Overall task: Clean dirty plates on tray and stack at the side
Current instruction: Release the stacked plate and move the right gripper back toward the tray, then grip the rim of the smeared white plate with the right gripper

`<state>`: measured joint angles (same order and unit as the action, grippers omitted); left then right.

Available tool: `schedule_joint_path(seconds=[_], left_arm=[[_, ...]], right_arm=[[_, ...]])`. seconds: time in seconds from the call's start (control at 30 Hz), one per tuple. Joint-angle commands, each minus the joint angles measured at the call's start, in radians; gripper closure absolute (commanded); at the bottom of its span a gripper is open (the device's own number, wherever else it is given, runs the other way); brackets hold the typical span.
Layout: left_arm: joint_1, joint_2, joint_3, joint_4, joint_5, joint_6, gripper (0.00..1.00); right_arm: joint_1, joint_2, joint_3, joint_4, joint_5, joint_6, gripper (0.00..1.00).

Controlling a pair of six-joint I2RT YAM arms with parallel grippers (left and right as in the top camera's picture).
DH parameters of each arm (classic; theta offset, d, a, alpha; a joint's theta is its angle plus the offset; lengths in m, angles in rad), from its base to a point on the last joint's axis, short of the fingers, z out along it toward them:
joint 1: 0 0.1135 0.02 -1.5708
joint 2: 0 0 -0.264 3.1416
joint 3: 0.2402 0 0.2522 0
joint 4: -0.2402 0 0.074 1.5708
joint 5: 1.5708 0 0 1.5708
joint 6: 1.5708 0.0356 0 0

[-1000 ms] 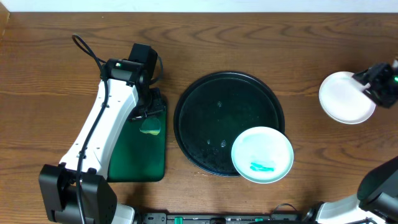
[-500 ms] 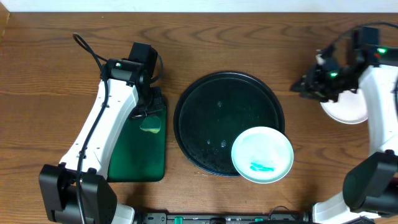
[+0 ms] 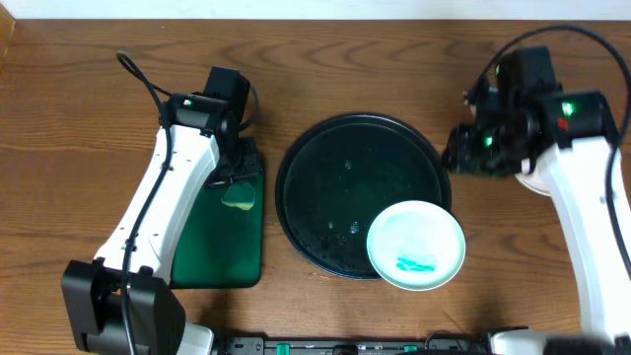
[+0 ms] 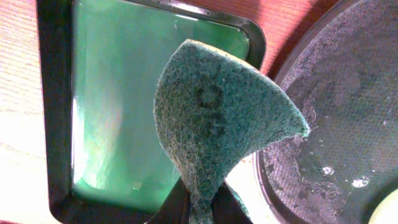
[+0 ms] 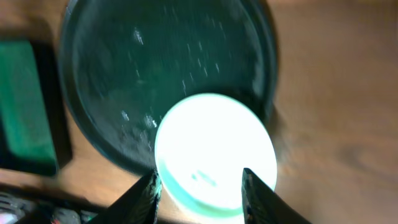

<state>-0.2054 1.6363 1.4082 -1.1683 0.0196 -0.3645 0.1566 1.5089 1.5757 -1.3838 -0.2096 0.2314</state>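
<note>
The black tray [image 3: 335, 187] sits mid-table and also shows in the right wrist view [image 5: 124, 62] and the left wrist view [image 4: 348, 112]. A mint-green plate [image 3: 415, 245] with a teal smear rests on its front right rim and shows in the right wrist view [image 5: 214, 149]. A white plate [image 3: 537, 180] lies at the right, mostly hidden under my right arm. My right gripper [image 3: 461, 153] hangs open and empty over the tray's right edge [image 5: 200, 190]. My left gripper [image 3: 235, 192] is shut on a green sponge [image 4: 217, 118] over the dark green rectangular tray [image 3: 219, 232].
The dark green rectangular tray [image 4: 124, 99] lies just left of the black tray. Water drops dot the black tray. Bare wooden table [image 3: 79, 118] surrounds both. A cable loops at the back left.
My right arm has swung left from the white plate at the right edge to the black tray's right rim. The left arm and the plate on the tray have not moved.
</note>
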Motion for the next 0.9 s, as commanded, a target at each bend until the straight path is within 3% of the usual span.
schedule_joint_path(seconds=[0.0,0.13,0.37,0.87], left_arm=[[0.004,0.004,-0.004,0.006,-0.004,0.013,0.93],[0.004,0.004,-0.004,0.017,-0.004,0.013,0.93],[0.004,0.004,-0.004,0.026,-0.004,0.022,0.93],[0.004,0.004,-0.004,0.026,-0.003,0.036,0.93]], right_arm=[[0.079,-0.1,0.01,-0.098,0.206,0.234,0.62],[0.135,-0.186,-0.04,-0.171,0.235,0.364,0.71],[0.221,-0.327,-0.299,-0.18,0.231,0.549,0.63],[0.291,-0.467,-0.854,0.063,0.131,0.904,0.55]])
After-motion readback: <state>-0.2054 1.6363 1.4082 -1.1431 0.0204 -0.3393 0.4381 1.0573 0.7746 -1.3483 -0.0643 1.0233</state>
